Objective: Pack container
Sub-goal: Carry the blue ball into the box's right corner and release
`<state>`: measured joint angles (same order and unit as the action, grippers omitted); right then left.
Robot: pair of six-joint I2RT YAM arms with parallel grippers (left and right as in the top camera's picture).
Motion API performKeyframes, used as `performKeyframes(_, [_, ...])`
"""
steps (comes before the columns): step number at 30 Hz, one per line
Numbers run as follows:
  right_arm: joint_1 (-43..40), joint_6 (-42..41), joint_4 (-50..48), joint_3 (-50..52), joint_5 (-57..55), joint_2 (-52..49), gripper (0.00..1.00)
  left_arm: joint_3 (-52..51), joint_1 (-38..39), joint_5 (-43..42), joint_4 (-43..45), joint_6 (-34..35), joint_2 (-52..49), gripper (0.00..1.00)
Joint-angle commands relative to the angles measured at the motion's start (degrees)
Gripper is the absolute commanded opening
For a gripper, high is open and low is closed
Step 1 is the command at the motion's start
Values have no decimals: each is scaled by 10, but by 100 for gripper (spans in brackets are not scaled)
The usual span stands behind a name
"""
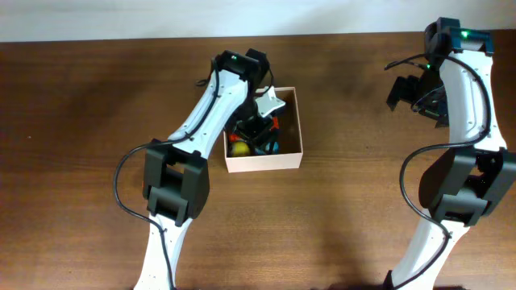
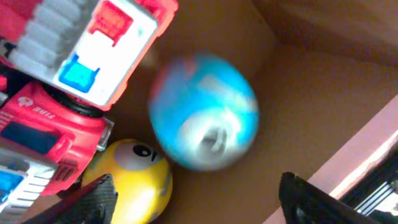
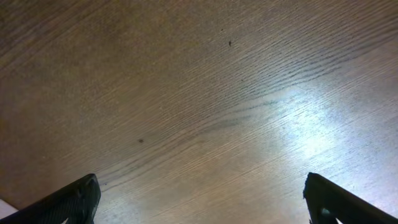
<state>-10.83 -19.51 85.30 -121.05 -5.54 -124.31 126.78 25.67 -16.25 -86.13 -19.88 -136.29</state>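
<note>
Surfaces: wood, cardboard, plastic.
table (image 3: 186,93) wood-grain, slight sheen; container (image 2: 323,93) inside matt tan cardboard; fire truck (image 2: 56,112), yellow ball (image 2: 134,177), blue ball (image 2: 204,112) glossy plastic.

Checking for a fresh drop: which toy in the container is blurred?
The blue-and-white ball, smeared with motion blur; the yellow ball and red fire truck beside it look sharp.

The white-shelled left arm (image 1: 200,113) and white-shelled right arm (image 1: 469,89) are each carrying boxy black joint housings (image 1: 173,181), trailing thin black cables (image 1: 118,176) and showing small green lights (image 1: 234,58).
</note>
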Motion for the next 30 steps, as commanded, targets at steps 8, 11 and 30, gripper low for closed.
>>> performKeyframes(8, [-1,-5,-1,-1,-3,11,99,76,-18,11,-12,29,64,80])
performKeyframes(11, [-1,-5,-1,-1,-3,11,99,111,-29,49,-19,62,99,80])
performKeyframes(30, [-1,-5,-1,-1,-3,11,99,-78,-128,290,-106,384,181,81])
